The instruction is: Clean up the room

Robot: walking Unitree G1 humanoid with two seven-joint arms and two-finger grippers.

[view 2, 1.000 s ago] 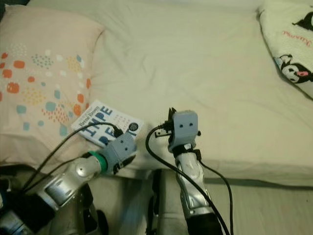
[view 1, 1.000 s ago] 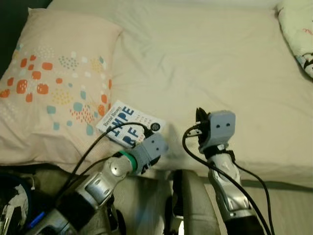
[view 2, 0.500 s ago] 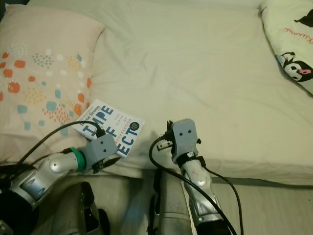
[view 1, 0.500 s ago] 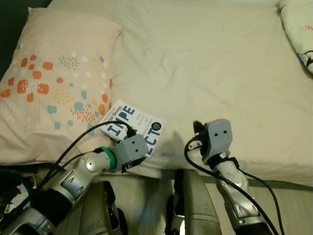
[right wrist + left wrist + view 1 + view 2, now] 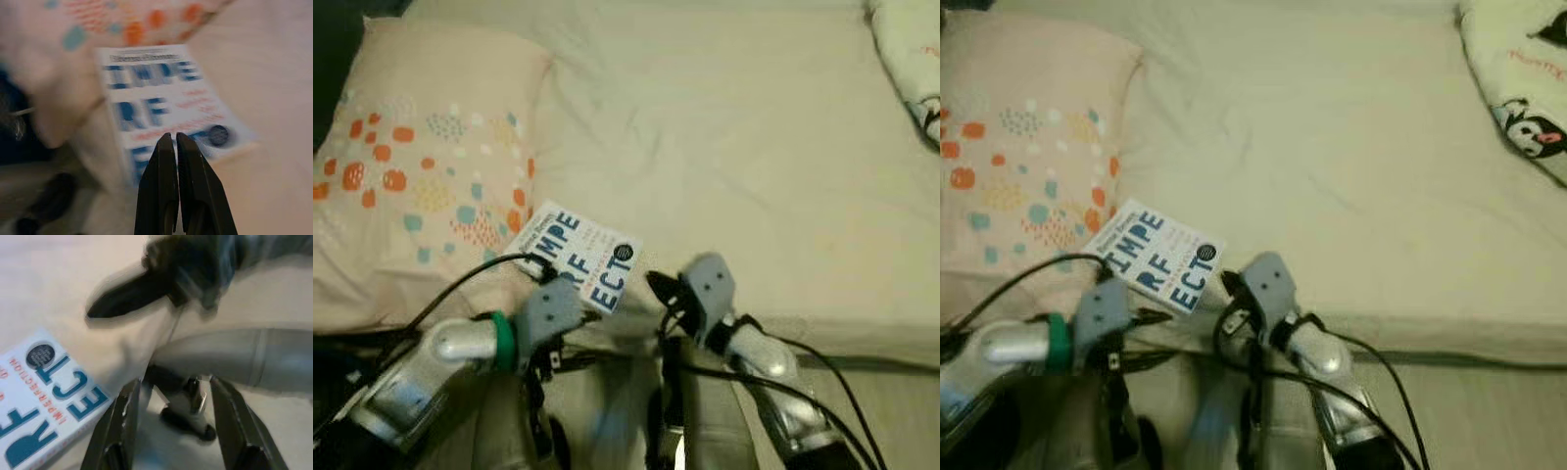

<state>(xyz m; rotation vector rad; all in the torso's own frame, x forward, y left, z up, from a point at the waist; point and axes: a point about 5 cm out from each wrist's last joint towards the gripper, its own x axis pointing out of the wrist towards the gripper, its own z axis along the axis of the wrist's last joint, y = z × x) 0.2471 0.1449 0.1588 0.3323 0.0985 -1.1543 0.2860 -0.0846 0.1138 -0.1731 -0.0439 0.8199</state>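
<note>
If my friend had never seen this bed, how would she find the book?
Start at the bed and go to the pillow with orange and blue spots. The book lies flat at that pillow's corner, near the bed's front edge, just ahead of the two grippers. It is the one white thing with big blue letters.

I see the book (image 5: 578, 259) lying on the bed (image 5: 744, 147) near its front edge, its left corner resting against the pillow (image 5: 411, 186) on the left; a second pillow (image 5: 1518, 78) sits at the far right; my left gripper (image 5: 171, 431) and right gripper (image 5: 176, 161) hover just in front of the book, at the mattress edge.
</note>
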